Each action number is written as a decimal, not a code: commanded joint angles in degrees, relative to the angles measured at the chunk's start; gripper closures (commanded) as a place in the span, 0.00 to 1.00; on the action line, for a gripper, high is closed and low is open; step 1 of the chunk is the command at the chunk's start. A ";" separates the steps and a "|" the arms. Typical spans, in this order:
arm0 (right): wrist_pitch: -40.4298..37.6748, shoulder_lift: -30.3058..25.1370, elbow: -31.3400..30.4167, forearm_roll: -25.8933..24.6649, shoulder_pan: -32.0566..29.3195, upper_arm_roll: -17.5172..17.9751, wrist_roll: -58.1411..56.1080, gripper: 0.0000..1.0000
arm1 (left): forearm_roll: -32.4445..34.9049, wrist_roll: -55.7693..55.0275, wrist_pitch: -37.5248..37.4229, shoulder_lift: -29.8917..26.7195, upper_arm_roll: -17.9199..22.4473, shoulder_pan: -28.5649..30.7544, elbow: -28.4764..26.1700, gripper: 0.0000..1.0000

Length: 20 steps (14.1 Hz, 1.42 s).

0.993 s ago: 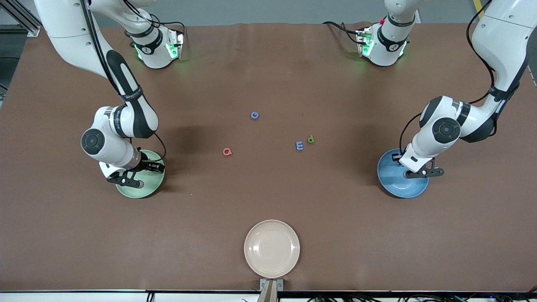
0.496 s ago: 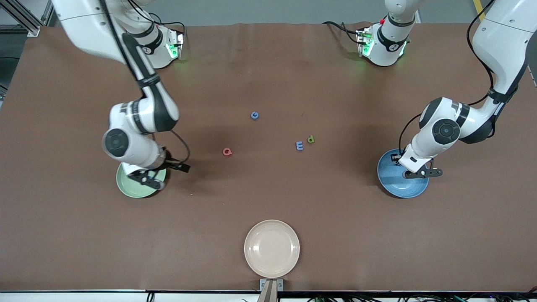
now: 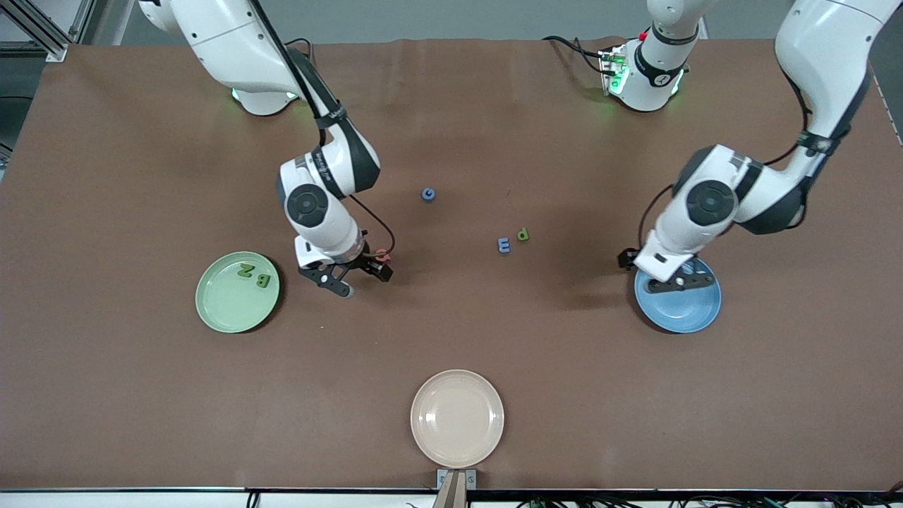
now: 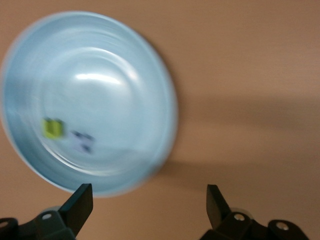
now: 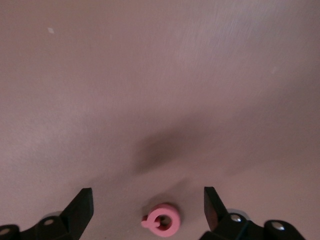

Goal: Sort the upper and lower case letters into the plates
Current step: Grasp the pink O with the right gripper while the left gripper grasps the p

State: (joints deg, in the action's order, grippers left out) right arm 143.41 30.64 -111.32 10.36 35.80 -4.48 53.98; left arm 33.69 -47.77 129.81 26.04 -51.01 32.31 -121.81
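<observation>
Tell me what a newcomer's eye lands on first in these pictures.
Most striking is the right gripper, jaws open, low over the pink letter Q on the brown table beside the light green plate, which holds two green letters. The left gripper, jaws open, hangs over the edge of the blue plate at the left arm's end. A cream plate sits nearest the front camera.

A robotics lab — two white arms bolted along one edge of a brown-covered table (image 3: 141,395), cables trailing from their bases, aluminium framing (image 3: 42,32) at one corner.
</observation>
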 commanded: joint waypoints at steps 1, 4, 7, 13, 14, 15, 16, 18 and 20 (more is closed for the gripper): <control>0.64 -0.32 -1.44 0.54 2.17 -0.71 3.85 0.05 | -0.82 -10.73 -0.88 1.99 -1.11 -7.14 0.78 0.00; 0.90 -0.50 -4.16 0.45 3.22 -0.71 4.73 0.07 | 0.06 -20.93 -0.88 4.98 -0.84 -14.10 2.71 0.00; 5.90 -0.58 -7.93 0.45 3.40 -0.71 5.17 0.08 | 0.06 -26.74 -0.79 8.05 0.20 -19.46 4.29 0.00; 7.06 -0.50 -8.21 0.45 4.54 -0.71 6.93 0.15 | 0.76 -31.85 3.07 10.08 7.33 -28.79 5.00 0.00; 7.06 -0.41 -8.21 0.45 4.63 -0.71 6.93 0.18 | 1.63 -32.03 3.34 10.78 7.33 -28.79 5.00 0.00; 6.97 -0.41 -8.21 0.45 4.72 -0.71 6.93 0.20 | 2.69 -32.03 3.95 11.22 7.42 -28.71 5.00 0.00; 6.71 -0.41 -8.12 0.45 4.90 -0.62 7.71 0.23 | 3.22 -32.03 4.74 11.66 7.42 -28.71 5.00 0.00; 6.36 -0.41 -8.03 0.45 6.04 -0.71 8.86 0.32 | 4.01 -32.03 5.27 12.28 7.42 -28.71 5.00 0.05; 6.36 -0.41 -7.95 0.11 5.95 -0.79 8.43 0.42 | 4.37 -32.03 5.27 12.72 7.50 -28.71 5.00 0.19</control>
State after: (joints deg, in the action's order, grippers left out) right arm 149.74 30.61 -118.21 10.32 40.53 -4.72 61.43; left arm 36.59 -78.86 134.64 38.03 -43.69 3.79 -117.37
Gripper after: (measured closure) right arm 0.317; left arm 0.093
